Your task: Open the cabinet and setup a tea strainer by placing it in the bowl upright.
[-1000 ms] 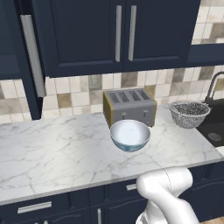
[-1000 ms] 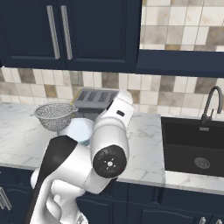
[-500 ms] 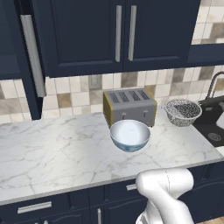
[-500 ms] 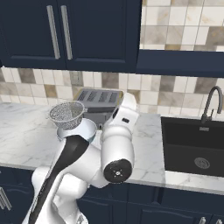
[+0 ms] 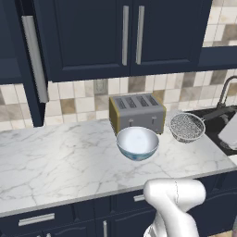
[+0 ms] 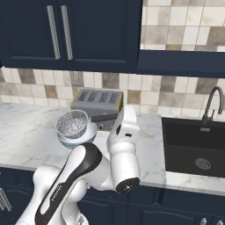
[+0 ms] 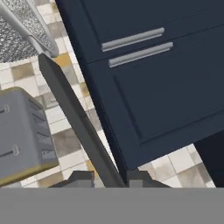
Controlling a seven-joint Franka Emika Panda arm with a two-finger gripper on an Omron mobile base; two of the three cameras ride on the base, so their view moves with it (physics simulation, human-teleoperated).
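Hand [image 7: 111, 177] is clamped on the far end of the tea strainer's [image 5: 186, 127] dark handle, holding the mesh basket clear of the surface [image 5: 60, 159], just beside the bowl [image 5: 137, 143] and in front of the toaster [image 5: 137, 112]. End-of-handle grip probably leaves the basket free to lower upright into the bowl.

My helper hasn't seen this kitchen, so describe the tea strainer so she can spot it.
Find the grey toaster on the marble counter. Just right of the bluish-white bowl in front of it hangs the tea strainer: the one silver mesh basket, with a long dark handle.
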